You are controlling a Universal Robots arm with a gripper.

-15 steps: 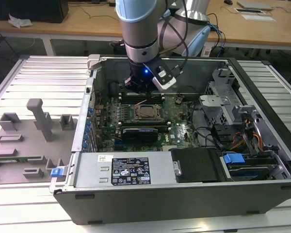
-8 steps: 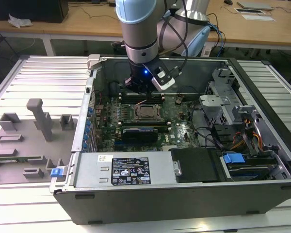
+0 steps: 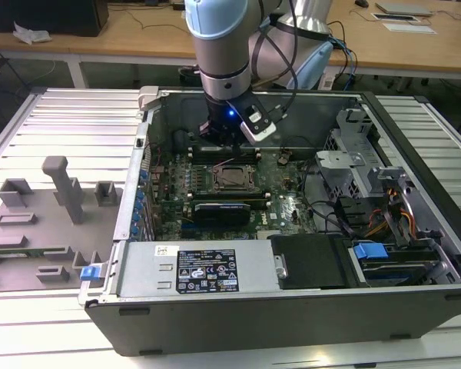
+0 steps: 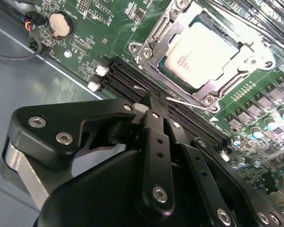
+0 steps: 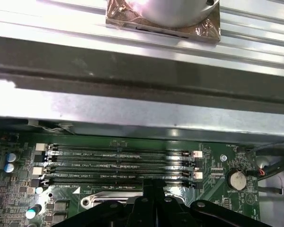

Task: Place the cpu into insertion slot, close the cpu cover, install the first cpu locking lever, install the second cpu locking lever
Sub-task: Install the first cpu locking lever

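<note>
Our end effector (image 4: pixel 149 101) is clenched: in the second wrist view its black fingers (image 4: pixel 157 142) are drawn together with no gap between them at the tips. We see the cpu (image 4: pixel 203 49) seated flat in its socket, pale metal top facing up. The cpu cover (image 4: pixel 154 40) lies down over it, so the chip shows through the cover's square window. A thin silvery locking lever (image 4: pixel 185 102) runs along the near edge of the socket. Its end lies just beside the fingertips, and we cannot tell whether they touch it. The tips hang low over the black memory slots (image 4: pixel 128 78), which run alongside the socket on the green motherboard (image 3: pixel 288 207). A round coin battery (image 4: pixel 59 23) sits further out on the board, near the case wall. In the exterior view the arm (image 3: pixel 227 46) reaches straight down into the open computer case (image 3: pixel 292 315). A long black card (image 3: pixel 223 209) stands on the board on the near side of the socket. The case rests on a slatted metal surface (image 3: pixel 69 115), with grey fixture blocks (image 3: pixel 61 192) on the exterior view's left.
</note>
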